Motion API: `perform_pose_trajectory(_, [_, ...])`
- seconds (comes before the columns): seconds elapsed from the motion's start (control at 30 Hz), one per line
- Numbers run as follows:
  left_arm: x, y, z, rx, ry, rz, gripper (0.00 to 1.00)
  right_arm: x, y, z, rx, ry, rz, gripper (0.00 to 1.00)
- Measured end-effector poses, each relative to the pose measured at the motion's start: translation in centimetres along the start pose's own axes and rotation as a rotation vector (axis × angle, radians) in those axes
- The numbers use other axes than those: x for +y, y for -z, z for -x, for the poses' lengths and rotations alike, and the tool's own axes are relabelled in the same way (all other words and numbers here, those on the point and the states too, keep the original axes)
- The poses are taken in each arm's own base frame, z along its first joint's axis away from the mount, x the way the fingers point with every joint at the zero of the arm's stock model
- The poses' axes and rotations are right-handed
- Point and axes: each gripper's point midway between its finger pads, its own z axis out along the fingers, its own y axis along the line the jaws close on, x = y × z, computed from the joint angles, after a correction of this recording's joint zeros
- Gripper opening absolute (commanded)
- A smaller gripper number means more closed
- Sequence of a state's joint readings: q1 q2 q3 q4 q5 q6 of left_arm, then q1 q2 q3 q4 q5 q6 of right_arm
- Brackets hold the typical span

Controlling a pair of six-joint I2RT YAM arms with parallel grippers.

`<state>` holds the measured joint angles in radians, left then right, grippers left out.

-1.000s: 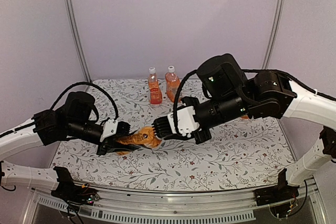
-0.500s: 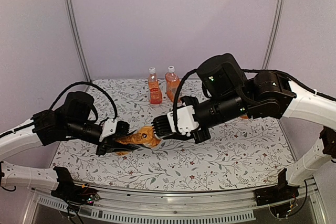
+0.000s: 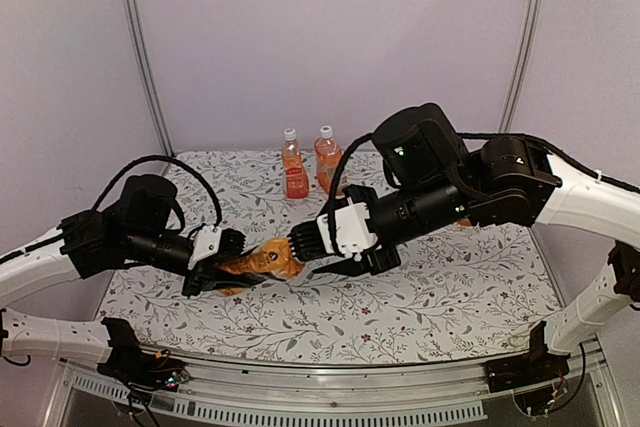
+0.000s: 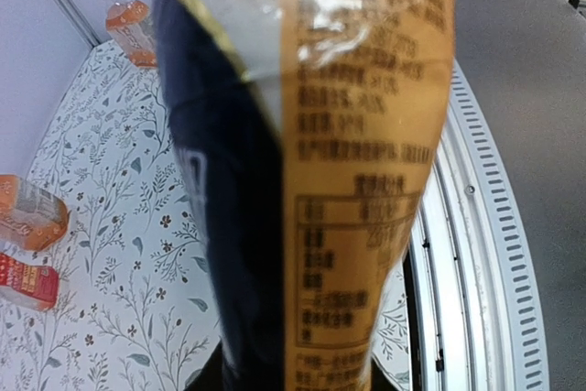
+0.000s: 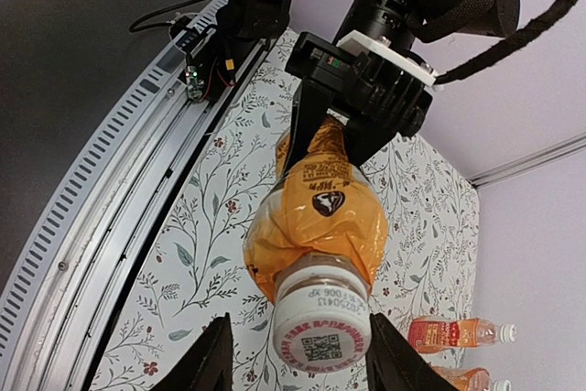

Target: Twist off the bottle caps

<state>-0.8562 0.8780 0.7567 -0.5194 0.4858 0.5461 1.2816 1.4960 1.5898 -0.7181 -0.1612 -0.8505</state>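
My left gripper (image 3: 214, 272) is shut on the body of a bottle (image 3: 262, 261) wrapped in an orange and dark label, held level above the table. The label fills the left wrist view (image 4: 366, 135) and hides the left fingers there. The bottle's white cap (image 5: 322, 329), printed with a red ring and a code square, points at the right wrist camera. My right gripper (image 5: 302, 325) is open around that cap, with a gap showing on only one side between cap and fingers (image 5: 212, 362). Two other capped orange bottles (image 3: 294, 171) (image 3: 327, 159) stand at the back.
The flowered tablecloth (image 3: 420, 297) covers the table. Its metal front rail (image 5: 101, 180) runs near the held bottle. Another orange bottle (image 5: 453, 331) shows at the right wrist view's lower right, and one (image 4: 128, 17) stands far off in the left wrist view.
The right gripper's jaws have spread apart from the cap. The left gripper and the held bottle have stayed nearly still.
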Motion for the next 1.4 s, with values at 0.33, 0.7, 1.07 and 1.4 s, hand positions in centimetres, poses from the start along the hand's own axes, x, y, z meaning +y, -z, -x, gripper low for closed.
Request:
perform_pose_trajectory(0.33, [0.2,0.0,0.0,-0.003,0.005,0.013,0.15,-0.9,-0.2,-0.1,0.009,-0.095,-0.045,0.99])
perform_pose_trajectory(0.7, [2.4,-0.1,-0.4,0.009,0.006,0.141,0.15,-5.9,2.4,1.4,-0.135,-0.679,-0.106,0.99])
perform_pose_trajectory(1.07, [5.5,0.2,-0.8,0.023,-0.010,0.312,0.15,-6.0,0.5,-1.1,-0.047,-1.225,-0.091,0.81])
perform_pose_trajectory(1.4, [6.0,0.3,-0.6,0.019,-0.016,0.337,0.15,-5.0,-0.5,-3.5,0.065,-1.303,-0.121,0.68])
